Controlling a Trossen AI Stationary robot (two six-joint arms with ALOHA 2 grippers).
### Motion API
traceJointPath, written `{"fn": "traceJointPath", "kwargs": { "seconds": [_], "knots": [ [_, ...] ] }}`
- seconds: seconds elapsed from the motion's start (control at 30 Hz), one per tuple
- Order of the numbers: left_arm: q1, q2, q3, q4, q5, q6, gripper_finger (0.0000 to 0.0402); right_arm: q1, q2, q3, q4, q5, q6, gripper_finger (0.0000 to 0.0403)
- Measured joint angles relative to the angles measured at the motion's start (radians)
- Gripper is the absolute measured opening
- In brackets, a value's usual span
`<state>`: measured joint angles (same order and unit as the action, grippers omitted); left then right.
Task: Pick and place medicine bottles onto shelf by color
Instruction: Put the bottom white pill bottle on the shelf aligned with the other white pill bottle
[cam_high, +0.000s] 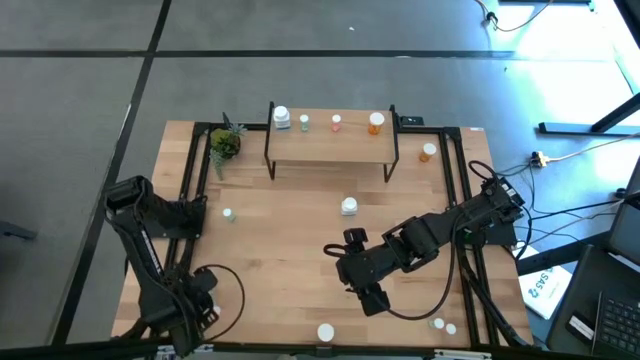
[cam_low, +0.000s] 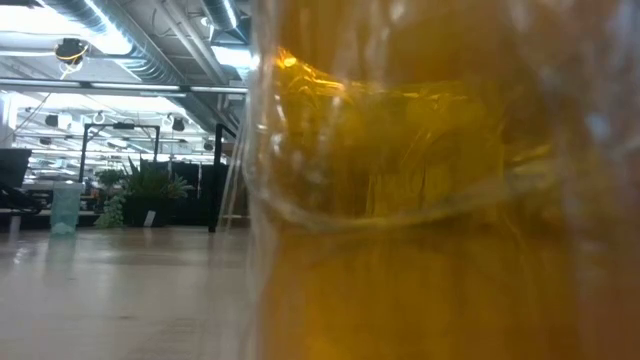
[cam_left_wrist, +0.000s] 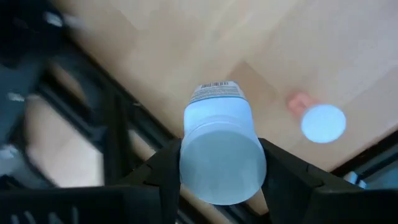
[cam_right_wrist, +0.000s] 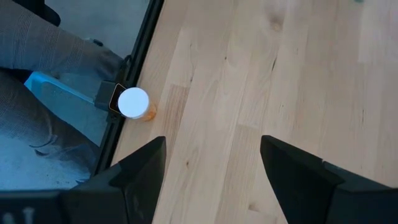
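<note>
Medicine bottles are partly sorted — four are standing on the shelf (cam_high: 330, 146): white (cam_high: 282, 117), pale green (cam_high: 305, 122), pink-red (cam_high: 336, 122), orange (cam_high: 375, 122). The left gripper (cam_left_wrist: 221, 186) is clamping a white bottle (cam_left_wrist: 221, 149). About six are waiting on the table — one orange bottle (cam_right_wrist: 134, 104) standing ahead of the right gripper (cam_right_wrist: 211, 171), whose jaws are standing apart, empty.

A small potted plant (cam_high: 224, 143) stands on the wooden table (cam_high: 290, 260) at its far-left corner.
</note>
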<state>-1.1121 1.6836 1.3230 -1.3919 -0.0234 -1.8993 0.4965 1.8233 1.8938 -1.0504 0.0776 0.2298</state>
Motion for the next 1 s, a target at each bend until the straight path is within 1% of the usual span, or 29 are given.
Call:
{"fn": "traceJointPath", "kwargs": {
  "seconds": [0.23,0.37,0.47,0.6,0.83,1.0],
  "knots": [
    [0.042,0.000,0.165,-0.179,-0.066,0.093,0.0163,0.000,0.000,0.000,0.000,0.000,0.000,0.0264],
    [0.082,-0.001,0.240,-0.177,-0.123,0.227,0.0163,0.000,0.000,0.000,0.000,0.000,0.000,0.0264],
    [0.115,-0.003,0.283,-0.180,-0.145,0.328,0.0163,0.000,0.000,0.000,0.001,0.000,0.002,0.0264],
    [0.168,-0.003,0.314,-0.179,-0.147,0.472,0.0163,0.000,0.000,0.000,0.001,0.000,0.000,0.0264],
    [0.282,-0.003,0.333,-0.179,-0.155,0.747,0.0163,0.000,0.000,0.000,0.005,0.000,0.001,0.0264],
    [0.374,-0.003,0.375,-0.180,-0.192,0.926,0.0163,0.000,0.000,0.000,0.008,0.000,-0.016,0.0264]
  ]
}}
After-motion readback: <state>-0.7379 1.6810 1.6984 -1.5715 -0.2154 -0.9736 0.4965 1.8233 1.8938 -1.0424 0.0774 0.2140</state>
